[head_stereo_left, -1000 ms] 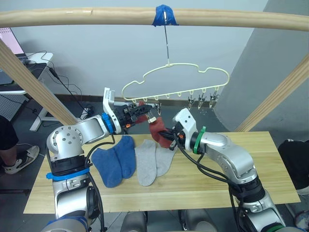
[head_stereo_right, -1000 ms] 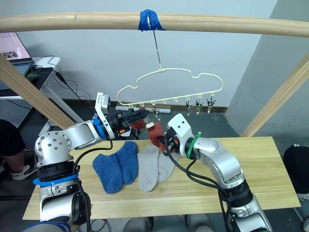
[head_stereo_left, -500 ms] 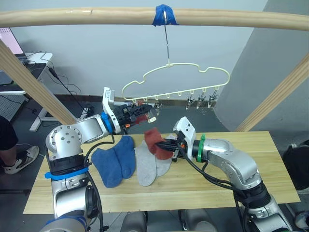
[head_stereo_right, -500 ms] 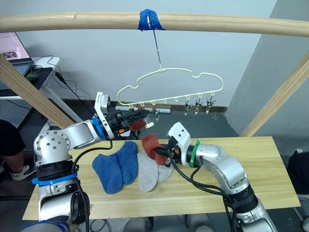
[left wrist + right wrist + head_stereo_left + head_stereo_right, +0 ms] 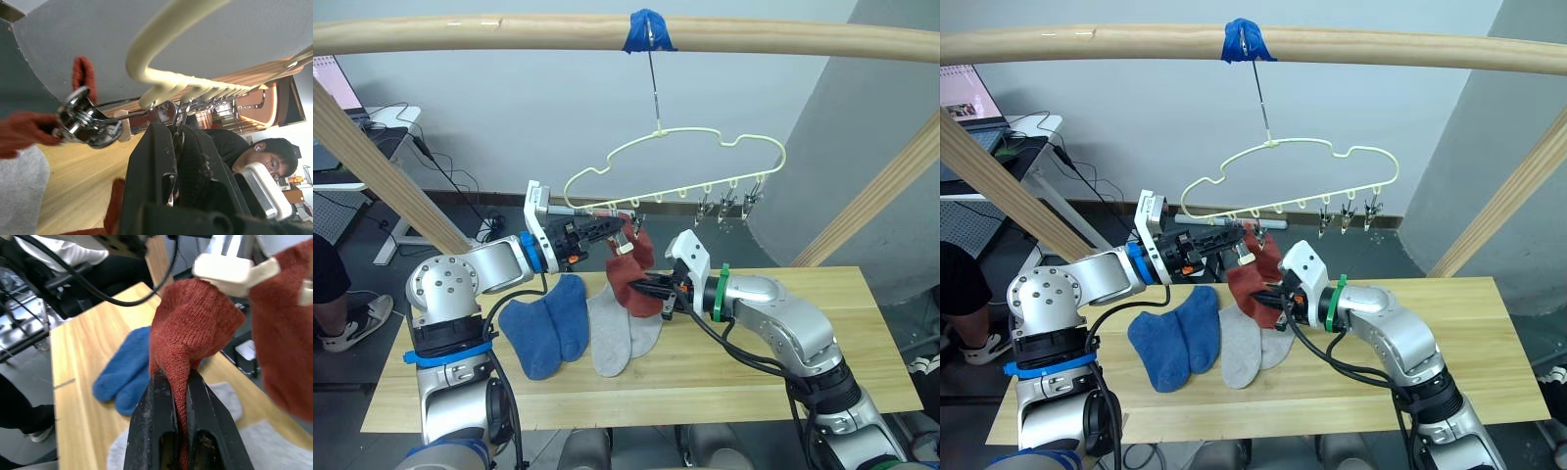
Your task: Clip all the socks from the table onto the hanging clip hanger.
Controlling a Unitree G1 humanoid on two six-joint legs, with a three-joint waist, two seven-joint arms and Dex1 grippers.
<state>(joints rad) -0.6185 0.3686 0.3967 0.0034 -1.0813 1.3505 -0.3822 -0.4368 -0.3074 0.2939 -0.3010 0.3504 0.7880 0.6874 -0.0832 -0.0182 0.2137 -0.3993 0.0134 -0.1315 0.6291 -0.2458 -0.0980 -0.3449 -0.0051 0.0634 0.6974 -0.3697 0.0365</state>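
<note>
While right pincer (image 5: 178,382) pinches knitted rust sock (image 5: 193,328) | left pincer (image 5: 177,147) clamps silver clip (image 5: 177,128)

The left arm is being held raised and bent at the elbow, and the left gripper (image 5: 619,231) is being kept closed. The right arm is being stretched across toward it (forearm nearly level), and the right gripper (image 5: 648,290) is being kept clamped on fabric.

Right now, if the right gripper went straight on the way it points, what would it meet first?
Probably the left gripper and the silver clip it works at, under the pale-yellow wire hanger. The right gripper carries a rust-red sock toward them; depth unclear.
</note>
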